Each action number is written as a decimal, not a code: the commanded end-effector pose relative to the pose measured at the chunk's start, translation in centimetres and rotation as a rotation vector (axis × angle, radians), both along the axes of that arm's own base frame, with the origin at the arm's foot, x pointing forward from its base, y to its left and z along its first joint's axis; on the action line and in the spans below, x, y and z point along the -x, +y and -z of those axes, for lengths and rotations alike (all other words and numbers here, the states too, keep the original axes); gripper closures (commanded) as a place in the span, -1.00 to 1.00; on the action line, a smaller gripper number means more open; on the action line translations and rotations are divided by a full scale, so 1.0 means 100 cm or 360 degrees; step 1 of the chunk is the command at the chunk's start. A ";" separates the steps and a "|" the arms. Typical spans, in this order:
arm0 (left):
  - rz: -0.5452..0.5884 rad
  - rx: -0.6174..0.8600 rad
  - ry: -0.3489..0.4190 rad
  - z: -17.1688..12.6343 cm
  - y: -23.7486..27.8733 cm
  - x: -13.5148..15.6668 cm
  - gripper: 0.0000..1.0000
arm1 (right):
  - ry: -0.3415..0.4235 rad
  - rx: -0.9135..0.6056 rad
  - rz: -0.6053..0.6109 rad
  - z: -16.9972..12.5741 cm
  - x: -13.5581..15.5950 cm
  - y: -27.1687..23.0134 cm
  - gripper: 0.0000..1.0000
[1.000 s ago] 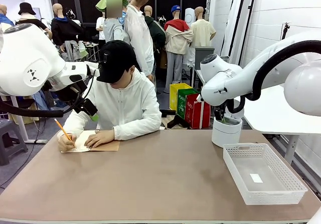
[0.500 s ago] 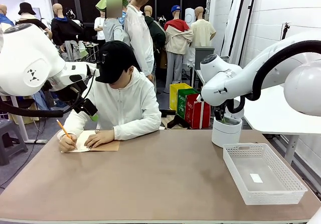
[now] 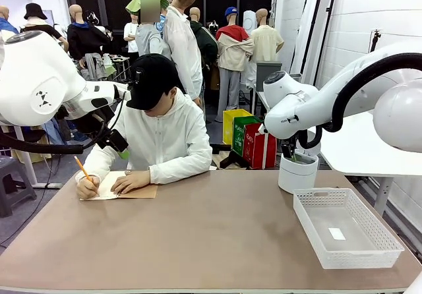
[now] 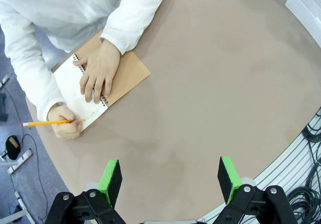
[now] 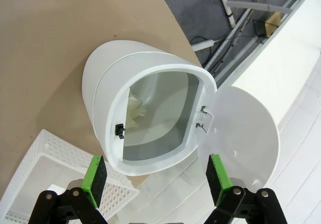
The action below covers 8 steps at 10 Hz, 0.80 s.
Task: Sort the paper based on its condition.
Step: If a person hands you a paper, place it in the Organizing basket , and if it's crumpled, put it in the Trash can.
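**Left claw.** The left claw hangs above the worktop with its two green pads spread wide. Nothing lies between the pads, and bare worktop surface is visible under the gap.

**Right claw.** The right claw is positioned directly over a white round bin standing at the far right of the worktop. Its jaws are spread wide and grip nothing. The hinged lid of the bin is swung open to one side, exposing the interior.

**Paper.** One crumpled white piece of paper rests inside the bin, against the inner wall.

**Basket.** A white mesh basket sits on the worktop just beside the bin, on the robot's side of it. In the right wrist view, one corner of the basket appears next to the bin wall.

**Person.** A person in a white jacket and black cap sits at the far left of the worktop. One hand lies flat on an open spiral notebook with a brown cover. The other hand holds an orange pencil with its tip on the notebook page. The notebook lies well apart from the bin and the basket.
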<state>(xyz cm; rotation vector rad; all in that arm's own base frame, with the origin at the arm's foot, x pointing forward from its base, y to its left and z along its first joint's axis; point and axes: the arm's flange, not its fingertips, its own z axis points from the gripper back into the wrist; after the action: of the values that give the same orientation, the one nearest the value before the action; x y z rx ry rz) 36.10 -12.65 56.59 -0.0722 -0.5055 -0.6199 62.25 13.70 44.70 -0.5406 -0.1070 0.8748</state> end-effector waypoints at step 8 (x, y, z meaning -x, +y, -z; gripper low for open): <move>0.0002 0.0008 -0.0002 -0.001 0.001 0.000 -1.00 | 0.0054 -0.0564 -0.0355 -0.053 0.075 0.067 -1.00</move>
<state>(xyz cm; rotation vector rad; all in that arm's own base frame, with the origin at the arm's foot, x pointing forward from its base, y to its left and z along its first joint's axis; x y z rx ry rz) 36.10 -12.66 56.58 -0.0720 -0.5054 -0.6202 57.05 21.11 50.54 -0.2663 -0.2562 1.0038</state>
